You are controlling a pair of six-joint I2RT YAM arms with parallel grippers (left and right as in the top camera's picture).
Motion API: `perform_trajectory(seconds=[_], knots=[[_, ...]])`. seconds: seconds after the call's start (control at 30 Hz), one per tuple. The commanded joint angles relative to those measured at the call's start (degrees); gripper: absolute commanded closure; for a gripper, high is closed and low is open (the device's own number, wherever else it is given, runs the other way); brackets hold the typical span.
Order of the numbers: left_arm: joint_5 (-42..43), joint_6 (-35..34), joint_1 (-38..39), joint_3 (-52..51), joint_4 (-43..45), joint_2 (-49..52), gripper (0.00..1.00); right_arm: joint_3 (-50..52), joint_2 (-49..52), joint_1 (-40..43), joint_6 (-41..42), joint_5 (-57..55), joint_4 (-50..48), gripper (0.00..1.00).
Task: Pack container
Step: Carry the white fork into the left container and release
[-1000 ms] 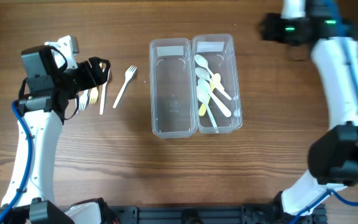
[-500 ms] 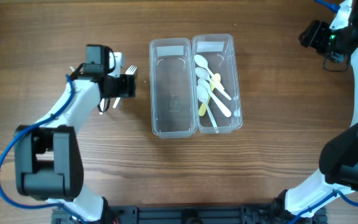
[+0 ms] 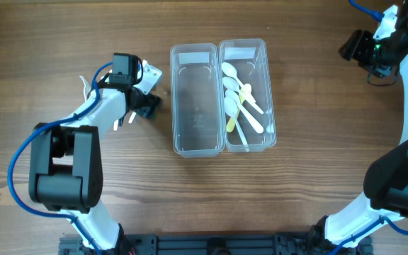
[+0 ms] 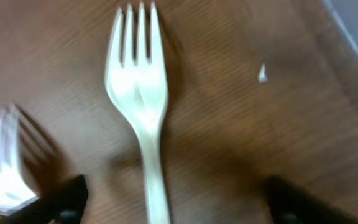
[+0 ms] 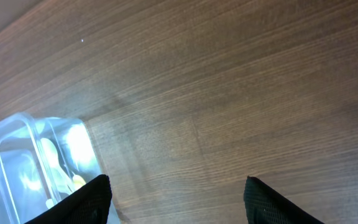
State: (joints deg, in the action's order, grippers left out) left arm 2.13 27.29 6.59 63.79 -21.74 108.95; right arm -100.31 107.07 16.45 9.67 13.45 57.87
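Note:
Two clear plastic bins stand side by side at the table's middle. The left bin (image 3: 197, 99) is empty. The right bin (image 3: 246, 95) holds several white and yellow spoons (image 3: 238, 99). My left gripper (image 3: 144, 106) is open, low over a white plastic fork (image 4: 143, 118) whose handle lies between the two fingertips (image 4: 173, 202); the fingers do not touch it. More forks (image 3: 115, 117) lie under my arm, and one shows at the left in the left wrist view (image 4: 2, 165). My right gripper (image 3: 354, 48) is open and empty, far right of the bins (image 5: 176, 199).
The right wrist view shows bare wood and the corner of the right bin (image 5: 39, 162). A small white speck (image 4: 261, 73) lies on the wood near the fork.
My left gripper has moved right from the fork pile and come down over the single fork. My right arm has swung out to the far right edge.

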Motion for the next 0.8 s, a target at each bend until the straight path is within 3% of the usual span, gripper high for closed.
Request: perform_trajectory(seconds=[0.0,0.13,0.23,0.33,0.4,0.6,0.77], knots=[[-0.3,-11.7,0.9,2.2,-6.5,-1.7,0.00,-0.4,-0.4,-0.2,0.8,-0.3,0.7,0.32],[0.5,-17.3,-1.8,9.9,-13.6,-0.6,0.00,-0.4,-0.4,-0.2,0.8,-0.3,0.9,0.32],[7.5,-17.4,-5.9,17.7,-21.2,1.9,0.00,-0.4,-0.4,-0.2,0.8,-0.3,0.9,0.32],[6.2,-10.7,-5.3,20.1,-27.3,5.4,0.00,-0.4,-0.4,-0.3,0.8,-0.3,0.9,0.32],[1.6,-8.7,-2.8,20.1,-27.8,7.2,0.00,-0.4,-0.4,-0.3,0.8,-0.3,1.0,0.32],[0.8,-6.8,-1.2,20.1,-24.1,10.2,0.03,-0.4,-0.4,-0.3,0.8,-0.3,2.0,0.32],[-1.4,-3.4,-1.2,20.1,-23.4,14.6,0.20,-0.4,-0.4,-0.3,0.8,-0.3,3.3,0.38]])
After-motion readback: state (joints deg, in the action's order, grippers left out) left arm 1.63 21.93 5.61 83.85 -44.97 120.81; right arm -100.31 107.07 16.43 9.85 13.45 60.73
